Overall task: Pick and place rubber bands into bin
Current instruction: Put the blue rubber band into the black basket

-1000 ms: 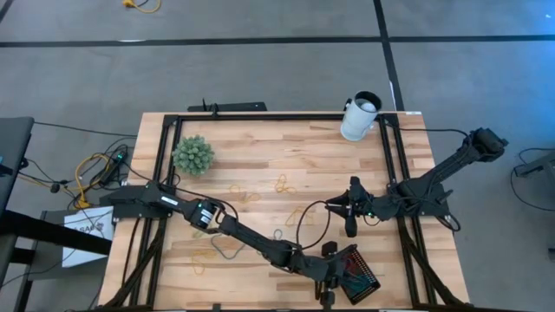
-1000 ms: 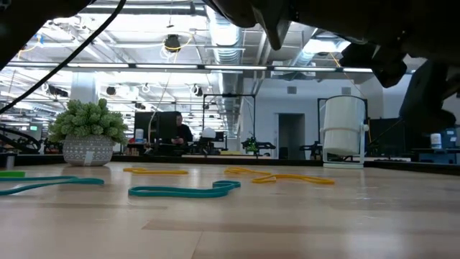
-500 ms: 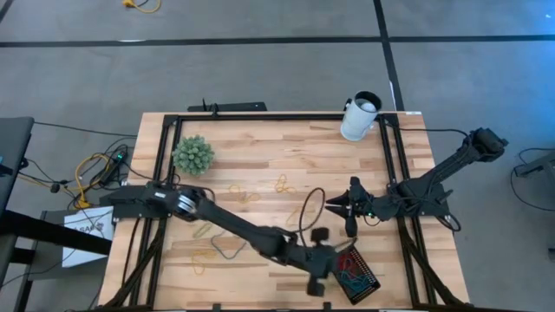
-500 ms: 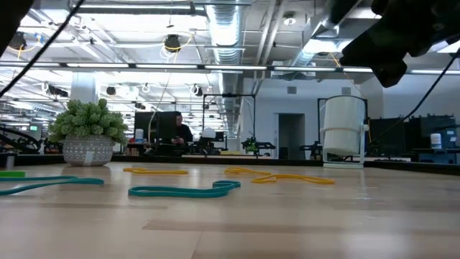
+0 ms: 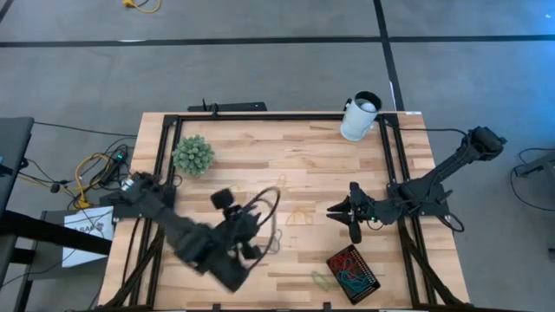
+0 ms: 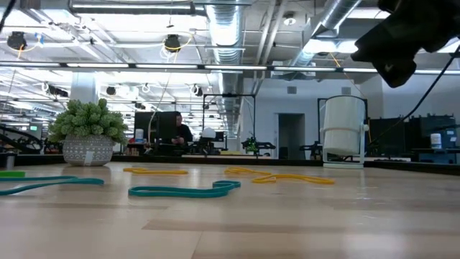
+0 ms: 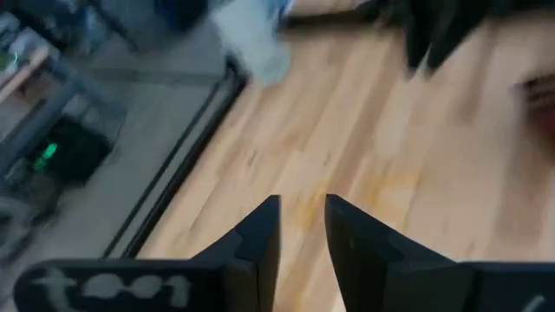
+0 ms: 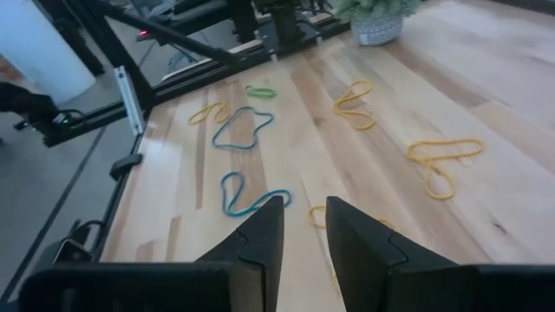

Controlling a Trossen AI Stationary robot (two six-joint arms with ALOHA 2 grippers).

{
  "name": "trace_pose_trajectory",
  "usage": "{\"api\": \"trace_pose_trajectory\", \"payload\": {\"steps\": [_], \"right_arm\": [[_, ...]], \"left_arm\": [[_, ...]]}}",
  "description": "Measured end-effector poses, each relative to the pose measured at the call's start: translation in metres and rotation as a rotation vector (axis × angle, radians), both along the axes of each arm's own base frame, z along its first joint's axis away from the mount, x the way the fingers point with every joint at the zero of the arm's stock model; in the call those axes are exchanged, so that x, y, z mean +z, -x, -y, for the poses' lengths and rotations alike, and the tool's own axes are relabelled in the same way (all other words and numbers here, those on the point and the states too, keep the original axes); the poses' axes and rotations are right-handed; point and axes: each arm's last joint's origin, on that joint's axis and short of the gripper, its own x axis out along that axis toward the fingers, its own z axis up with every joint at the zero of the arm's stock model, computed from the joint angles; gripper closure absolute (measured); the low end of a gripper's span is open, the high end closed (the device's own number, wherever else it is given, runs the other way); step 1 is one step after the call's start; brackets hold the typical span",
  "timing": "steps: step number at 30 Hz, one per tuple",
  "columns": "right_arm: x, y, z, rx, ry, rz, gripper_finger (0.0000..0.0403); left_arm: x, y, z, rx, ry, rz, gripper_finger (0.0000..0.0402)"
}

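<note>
My left hand [image 5: 232,260] has swung away from the bin [image 5: 353,272]: a second ago it hung right over that black tray at the near right corner of the surface [image 5: 321,165], and now it sits over the near left part, well apart from it. Its fingers [image 7: 260,238] stand a narrow gap apart with nothing between them, so I judge the band I carried is dropped. The bin shows a tangle of red, blue and green loops inside, and one pale green band [image 5: 323,280] lies just beside its left edge, on the wood.

My right hand [image 5: 340,211] waits above the surface near the right rail, fingers [image 8: 264,230] a narrow gap apart, empty.

Plenty of rubber bands [image 8: 243,196] are left on the surface: a teal one nearest, a blue-green loop [image 8: 241,128] beyond it, yellow ones [image 8: 354,102] toward the plant [image 5: 192,154]. I take this as the start of my next pick.
</note>
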Motion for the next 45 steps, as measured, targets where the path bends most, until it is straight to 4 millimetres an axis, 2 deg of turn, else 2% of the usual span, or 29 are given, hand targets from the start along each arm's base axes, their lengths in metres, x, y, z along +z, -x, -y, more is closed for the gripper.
{"api": "trace_pose_trajectory", "payload": {"steps": [3,5,10,16,20,24,30,35,39,45], "right_arm": [[0.001,0.0,-0.001,0.006,-0.005,0.005,0.032],[0.001,0.0,-0.001,0.005,-0.009,0.01,0.032],[0.001,0.0,-0.001,-0.007,-0.042,0.012,0.032],[0.001,0.0,-0.001,-0.007,-0.038,0.006,0.032],[0.001,0.0,-0.001,-0.007,-0.033,0.006,0.032],[0.001,0.0,-0.001,-0.006,-0.027,0.005,0.032],[0.0,0.0,0.0,-0.006,-0.023,0.0,0.032],[0.0,0.0,0.0,-0.007,-0.023,0.0,0.032],[0.0,0.0,0.0,-0.007,-0.021,-0.003,0.032],[-0.001,0.001,0.0,-0.008,-0.018,-0.007,0.032]], "left_arm": [[-0.007,0.02,0.01,-0.073,-0.022,-0.004,0.0317],[-0.022,0.035,0.008,-0.043,-0.032,-0.039,0.0317],[-0.069,0.063,-0.016,0.13,0.044,-0.013,0.0317],[-0.128,0.09,-0.047,0.291,0.332,0.056,0.0317],[-0.158,0.088,-0.042,0.212,0.617,0.112,0.0317],[-0.172,0.076,-0.028,0.044,0.812,0.137,0.0317],[-0.195,0.055,-0.012,-0.064,0.807,0.157,0.0317],[-0.222,0.048,-0.012,-0.008,0.805,0.072,0.0317],[-0.232,0.047,-0.014,0.036,0.811,0.041,0.0317],[-0.233,0.049,-0.016,0.052,0.796,0.022,0.0317]]}}
